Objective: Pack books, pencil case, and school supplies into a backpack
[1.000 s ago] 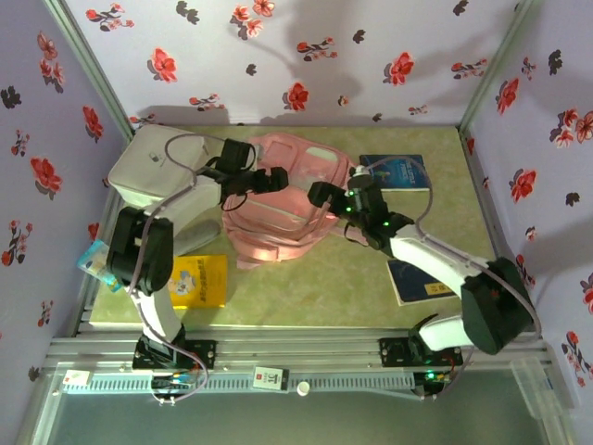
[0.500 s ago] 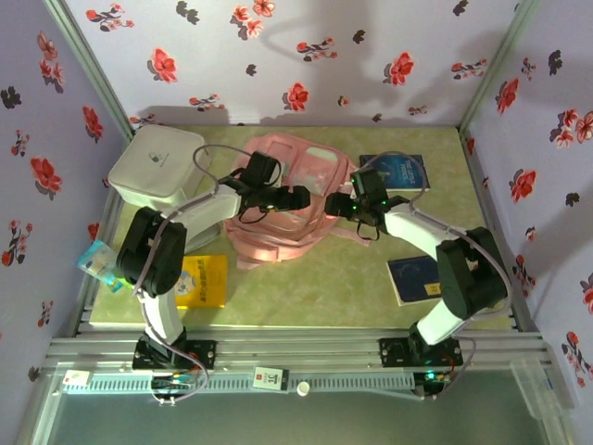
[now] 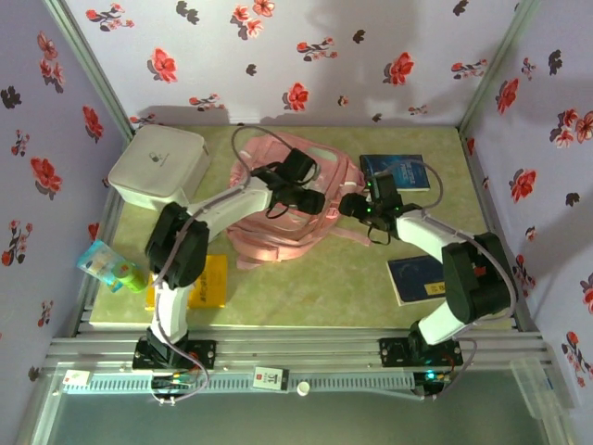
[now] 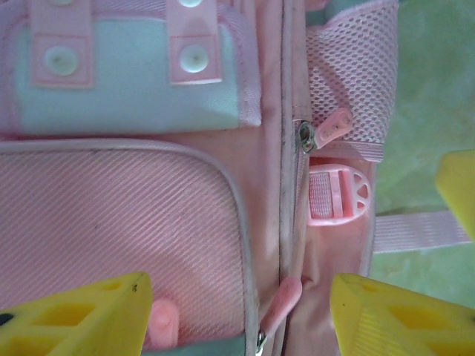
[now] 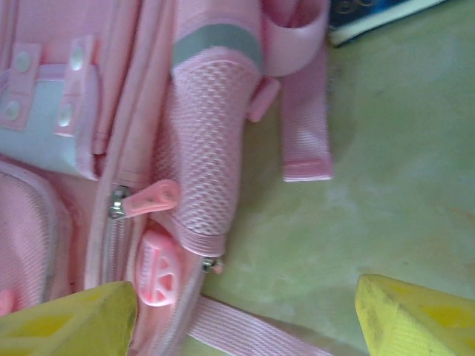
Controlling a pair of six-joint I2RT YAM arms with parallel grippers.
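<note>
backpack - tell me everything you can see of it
Soft pale-pink fabric backpack, lying front up on the green table. It has a ribbed front pocket, a pale-blue flap with snap tabs, a mesh side pocket, pink zip pulls, a plastic buckle and webbing straps. The zip looks shut. The left gripper and right gripper hang open over it.

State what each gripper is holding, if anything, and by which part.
Nothing is held. The left gripper and the right gripper are both open above the backpack, clamping no part of it.
</note>
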